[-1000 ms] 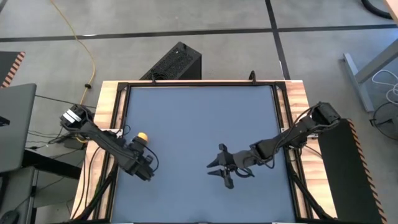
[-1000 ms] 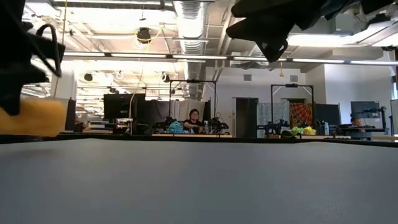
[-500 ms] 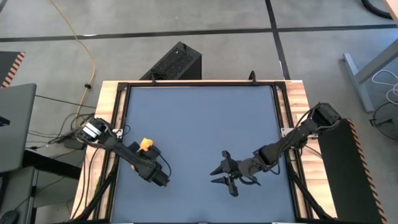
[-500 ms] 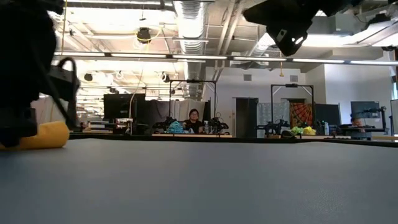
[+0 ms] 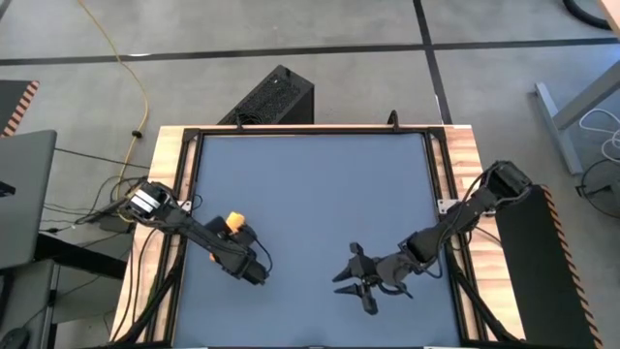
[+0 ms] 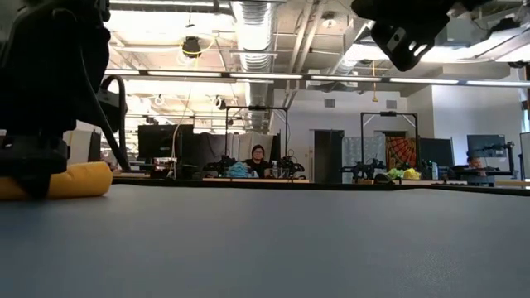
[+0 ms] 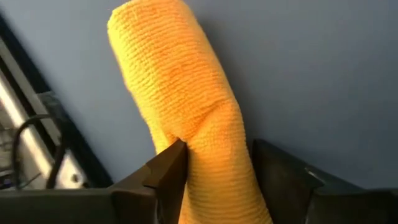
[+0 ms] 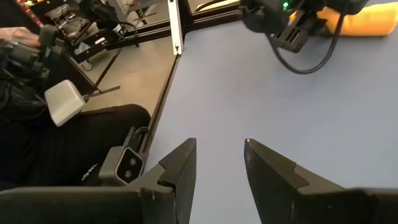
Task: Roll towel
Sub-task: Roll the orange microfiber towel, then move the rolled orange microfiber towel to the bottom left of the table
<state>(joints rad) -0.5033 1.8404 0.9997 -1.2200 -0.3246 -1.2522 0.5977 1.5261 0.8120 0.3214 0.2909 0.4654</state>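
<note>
- High view gives you the towel (image 5: pixel 232 224) as a small orange roll lying on the blue-grey table (image 5: pixel 310 184), close to its left edge and about halfway between the far and near sides.
- Your left gripper (image 5: pixel 254 272) is low over the mat just near-right of that roll, its arm lying partly across the cloth.
- Left wrist view puts the towel (image 7: pixel 186 118) between the two dark fingers (image 7: pixel 165 171); the jaws are spread, one finger at the cloth's edge and the other standing a little clear, so nothing is pinched.
- Low view shows the roll (image 6: pixel 70 180) resting flat on the table surface at the left.
- Your right gripper (image 5: pixel 356 286) hangs above the table right of centre, toward the near edge, well apart from the towel.
- Right wrist view shows its fingers (image 8: pixel 177 165) parted over bare mat, holding nothing.
</note>
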